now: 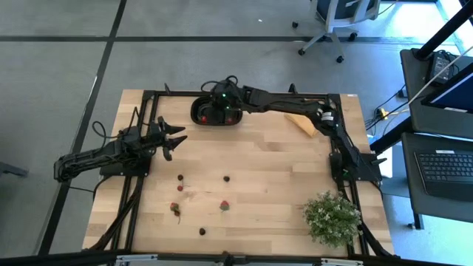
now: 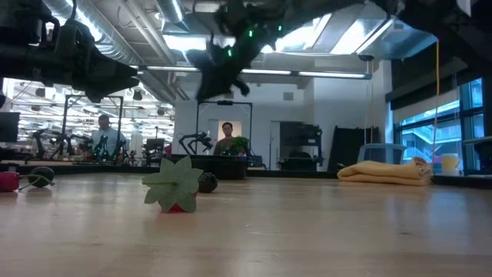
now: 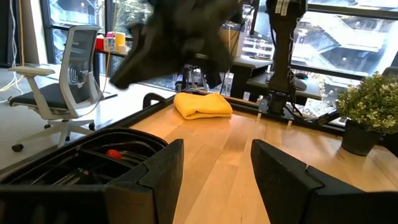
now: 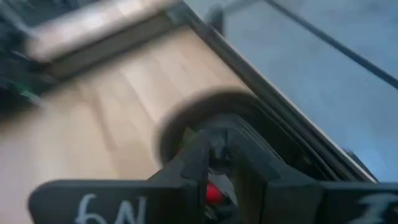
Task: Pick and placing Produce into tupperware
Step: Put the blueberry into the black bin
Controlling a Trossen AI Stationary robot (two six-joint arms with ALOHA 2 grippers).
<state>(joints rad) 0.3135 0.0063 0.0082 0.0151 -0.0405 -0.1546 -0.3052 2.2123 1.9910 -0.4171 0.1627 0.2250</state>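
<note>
Black tupperware (image 1: 203,114) at the tabletop's (image 1: 281,170) far edge, under the right pincer (image 1: 220,106), fingers together on a red strawberry-like piece (image 4: 213,193), probably poised there for dropping it in. More red inside the tupperware already. Left pincer (image 1: 174,140) waiting nearer than the tupperware, off to its left, fingers apart, empty. Remaining produce (image 1: 179,188) scattered well nearer than the tupperware, presumably awaiting pickup, one strawberry (image 2: 175,188) close to the low camera

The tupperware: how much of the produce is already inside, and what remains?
Done: red pieces lie in the tupperware. In hand: the right gripper, shut, is above it; a red piece is held. Left: about six fruits, like the strawberry, remain on the table. The left gripper waits open.
</note>
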